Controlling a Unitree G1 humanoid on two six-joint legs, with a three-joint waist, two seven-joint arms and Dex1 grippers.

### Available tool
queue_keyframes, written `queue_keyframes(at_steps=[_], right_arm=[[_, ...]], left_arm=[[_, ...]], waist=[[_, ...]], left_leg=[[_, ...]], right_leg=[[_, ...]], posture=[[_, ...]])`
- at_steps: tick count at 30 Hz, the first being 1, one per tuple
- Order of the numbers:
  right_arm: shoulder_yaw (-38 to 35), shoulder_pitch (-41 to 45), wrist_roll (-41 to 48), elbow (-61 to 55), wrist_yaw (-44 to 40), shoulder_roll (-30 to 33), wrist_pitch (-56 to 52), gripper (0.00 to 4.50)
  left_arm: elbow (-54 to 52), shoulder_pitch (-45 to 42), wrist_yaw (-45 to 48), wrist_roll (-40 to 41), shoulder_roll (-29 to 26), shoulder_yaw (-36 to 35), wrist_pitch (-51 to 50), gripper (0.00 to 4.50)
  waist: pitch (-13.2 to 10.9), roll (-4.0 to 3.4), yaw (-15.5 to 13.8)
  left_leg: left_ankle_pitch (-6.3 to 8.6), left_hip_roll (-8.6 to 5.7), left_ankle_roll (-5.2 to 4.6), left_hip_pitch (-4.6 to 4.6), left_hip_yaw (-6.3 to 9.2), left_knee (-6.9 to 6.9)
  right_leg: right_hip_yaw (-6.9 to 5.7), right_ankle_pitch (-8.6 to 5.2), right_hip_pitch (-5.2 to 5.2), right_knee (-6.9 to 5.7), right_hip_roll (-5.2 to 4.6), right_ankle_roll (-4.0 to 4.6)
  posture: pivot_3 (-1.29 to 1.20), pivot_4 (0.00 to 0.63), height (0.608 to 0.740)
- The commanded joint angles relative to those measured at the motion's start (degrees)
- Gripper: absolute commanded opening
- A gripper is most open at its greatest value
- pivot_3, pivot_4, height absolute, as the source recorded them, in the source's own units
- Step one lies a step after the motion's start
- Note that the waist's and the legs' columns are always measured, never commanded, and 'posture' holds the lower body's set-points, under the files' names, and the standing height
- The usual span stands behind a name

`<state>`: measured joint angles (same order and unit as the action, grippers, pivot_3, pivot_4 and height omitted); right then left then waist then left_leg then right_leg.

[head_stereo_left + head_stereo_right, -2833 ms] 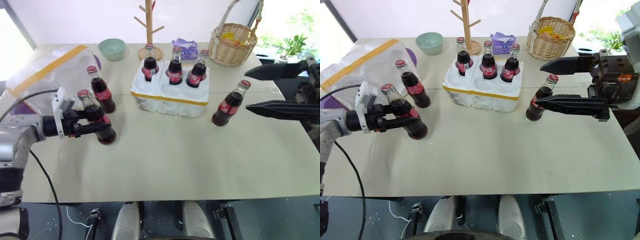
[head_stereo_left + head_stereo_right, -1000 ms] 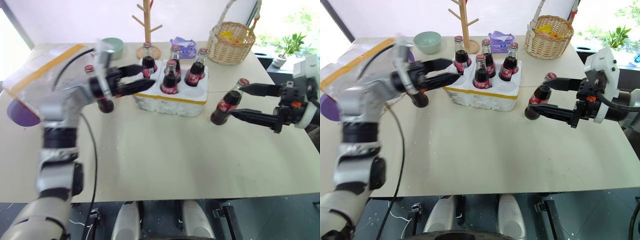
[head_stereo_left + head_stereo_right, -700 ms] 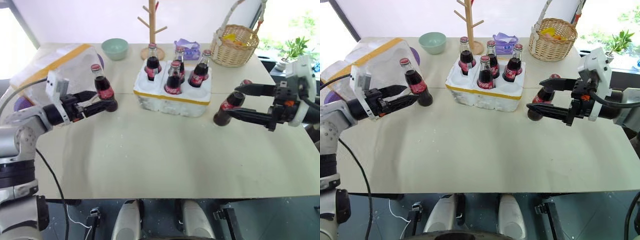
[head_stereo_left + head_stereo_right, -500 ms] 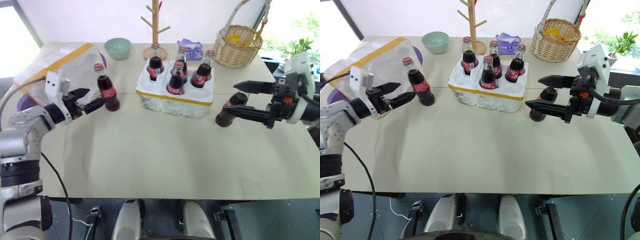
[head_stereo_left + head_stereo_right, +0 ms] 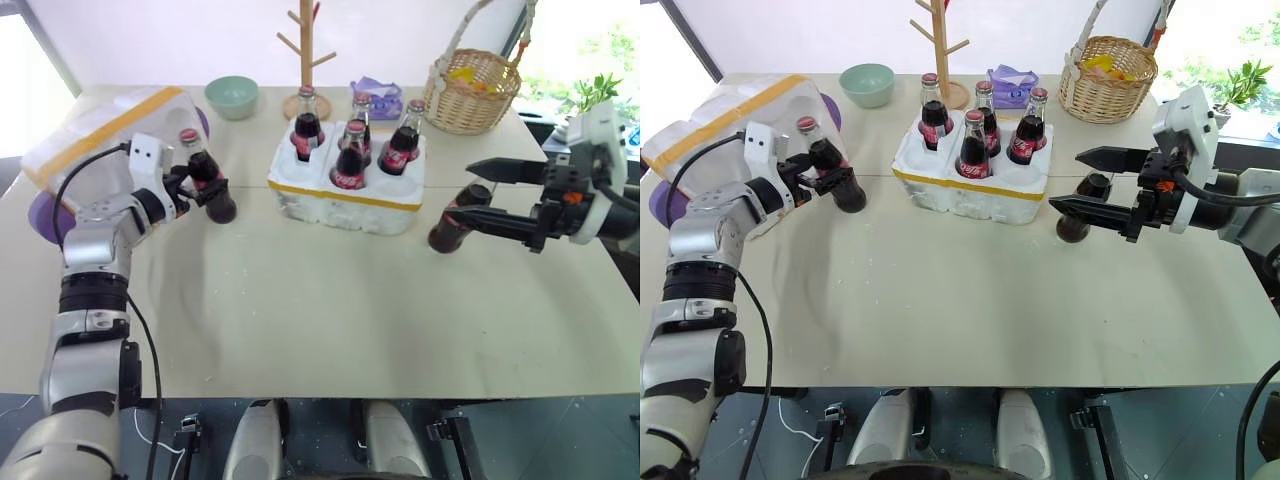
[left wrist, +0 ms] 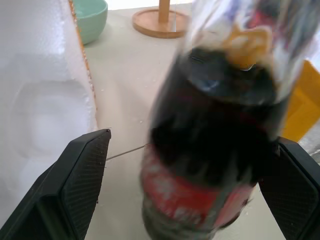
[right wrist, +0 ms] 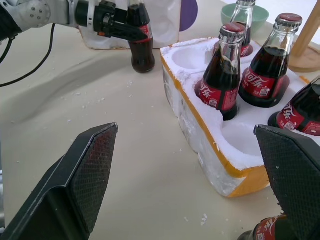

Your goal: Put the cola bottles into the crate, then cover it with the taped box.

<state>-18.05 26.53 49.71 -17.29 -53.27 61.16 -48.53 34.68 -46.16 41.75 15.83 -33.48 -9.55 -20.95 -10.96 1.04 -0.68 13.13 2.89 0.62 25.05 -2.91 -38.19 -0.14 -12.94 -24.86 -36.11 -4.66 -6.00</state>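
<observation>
Counting six bottles from the eye views: four seated in the crate [image 5: 345,190], one on the desk [image 5: 300,300] between the spread fingers of the left hand [image 5: 205,185], one standing by the right hand [image 5: 1080,185], also spread, nothing gripped. One taped box [image 5: 90,140] sits behind the left arm.

Left wrist: bottle [image 6: 215,145] is glass, smooth, judged heavy, slippery, breakable; best taken at the labelled body.

Right wrist: two wells judged free.

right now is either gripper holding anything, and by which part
Nothing is gripped. The left gripper stands open around the body of a cola bottle on the table; the right gripper is open above and beside another bottle.
</observation>
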Motion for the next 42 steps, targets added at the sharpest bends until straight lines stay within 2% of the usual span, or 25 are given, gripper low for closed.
queue_keyframes(at_steps=[1, 3, 7, 11, 15, 17, 19, 21, 24, 29, 36, 42], right_arm=[[-2.52, -0.30, 0.44, -1.55, 0.71, 0.09, -0.07, 4.50], [-2.62, -0.34, 0.39, -1.63, 1.32, -0.02, -0.02, 4.50], [-2.80, -0.34, 0.51, -1.77, 2.15, -0.05, -0.05, 4.50], [-3.28, -0.52, 0.93, -1.91, 2.26, 0.32, -0.28, 4.50], [-3.66, -1.36, 0.94, -2.55, 1.97, 0.64, -0.44, 4.50], [-3.77, -1.47, 1.01, -2.77, 2.23, 0.53, -0.53, 4.50], [-3.94, -1.56, 1.04, -2.94, 2.70, 0.27, -0.67, 4.50], [-4.21, -1.81, 1.08, -3.14, 3.06, 0.05, -0.75, 4.50], [-4.63, -2.28, 1.23, -3.65, 3.87, -0.26, -0.88, 4.50], [-6.82, -4.10, 2.13, -5.49, 5.70, -0.60, -1.70, 4.50], [-9.45, -6.83, 2.70, -7.03, 7.59, -0.94, -2.68, 4.50], [-8.41, -6.90, 1.67, -6.53, 7.96, -0.86, -2.05, 4.50]], left_arm=[[3.01, -2.69, 1.13, -1.48, -0.01, 1.05, 3.14, 4.46], [4.67, -3.28, 1.93, -2.16, 0.05, 1.56, 4.66, 4.46], [5.19, -4.28, 3.69, -1.43, -0.42, 1.12, 4.28, 2.71], [-0.73, -4.23, 10.47, 1.95, -2.55, 1.45, -2.33, 2.73], [-15.05, -4.53, 24.29, 12.80, -5.84, 1.49, -16.97, 2.73], [-17.87, -7.02, 26.56, 17.12, -5.66, 0.72, -22.78, 2.73], [-16.09, -11.00, 26.12, 17.71, -3.95, 0.76, -23.52, 2.73], [-11.49, -15.89, 23.47, 16.09, -1.66, 1.08, -21.88, 2.73], [-0.89, -23.38, 18.12, 11.62, 2.89, 1.63, -14.30, 2.73], [15.56, -29.37, 13.71, 2.06, 7.91, 5.75, 1.50, 2.73], [24.18, -31.19, 15.08, -3.64, 9.68, 8.16, 8.85, 2.73], [27.32, -27.44, 12.35, -10.03, 12.93, 12.01, 15.83, 2.73]], waist=[[0.00, 0.00, -0.07], [0.00, 0.00, -0.02], [0.00, 0.00, 0.06], [0.00, 0.01, 0.07], [-0.07, 0.11, -0.16], [-0.08, 0.13, -0.29], [-0.08, 0.13, -0.32], [-0.08, 0.13, -0.19], [-0.08, 0.13, -0.05], [-0.07, 0.12, 0.34], [-0.11, 0.16, 0.08], [-0.10, 0.16, 0.00]], left_leg=[[0.00, 0.00, 0.00, 0.00, 0.00, 0.00], [0.00, 0.00, 0.00, 0.00, -0.01, -0.01], [0.00, 0.00, 0.00, 0.00, -0.01, 0.00], [0.00, 0.00, 0.00, 0.01, -0.01, 0.00], [0.00, 0.00, 0.00, 0.35, 0.00, -0.01], [-0.01, 0.00, 0.01, 0.41, 0.03, -0.02], [-0.01, -0.02, 0.01, 0.40, 0.04, -0.03], [-0.01, -0.03, 0.00, 0.34, 0.04, -0.06], [-0.01, -0.04, 0.00, 0.24, 0.05, -0.08], [0.00, -0.03, -0.02, 0.21, 0.04, -0.01], [0.00, -0.02, -0.03, 0.43, 0.03, 0.05], [0.00, -0.03, -0.03, 0.39, 0.01, 0.01]], right_leg=[[0.00, 0.00, 0.00, 0.00, 0.00, 0.00], [0.00, 0.00, 0.00, 0.00, 0.00, 0.00], [0.00, 0.00, 0.00, -0.01, 0.00, 0.00], [0.00, 0.00, -0.01, -0.01, 0.00, 0.00], [0.00, 0.00, -0.32, -0.01, -0.01, 0.00], [-0.02, 0.00, -0.35, -0.02, -0.01, 0.00], [-0.02, 0.00, -0.33, -0.01, -0.02, -0.01], [-0.02, 0.00, -0.26, -0.01, -0.02, 0.00], [-0.01, 0.00, -0.17, -0.01, -0.01, 0.00], [-0.01, 0.00, -0.21, -0.02, 0.03, -0.03], [-0.01, 0.00, -0.48, -0.05, 0.05, -0.03], [0.00, 0.01, -0.41, -0.04, 0.02, -0.03]], posture=[[0.00, 0.150, 0.740], [0.00, 0.150, 0.740], [0.00, 0.150, 0.740], [0.00, 0.150, 0.740], [0.00, 0.150, 0.740], [0.00, 0.150, 0.740], [0.00, 0.150, 0.740], [0.00, 0.150, 0.740], [0.00, 0.150, 0.740], [0.00, 0.150, 0.740], [0.00, 0.150, 0.740], [0.00, 0.150, 0.740]])
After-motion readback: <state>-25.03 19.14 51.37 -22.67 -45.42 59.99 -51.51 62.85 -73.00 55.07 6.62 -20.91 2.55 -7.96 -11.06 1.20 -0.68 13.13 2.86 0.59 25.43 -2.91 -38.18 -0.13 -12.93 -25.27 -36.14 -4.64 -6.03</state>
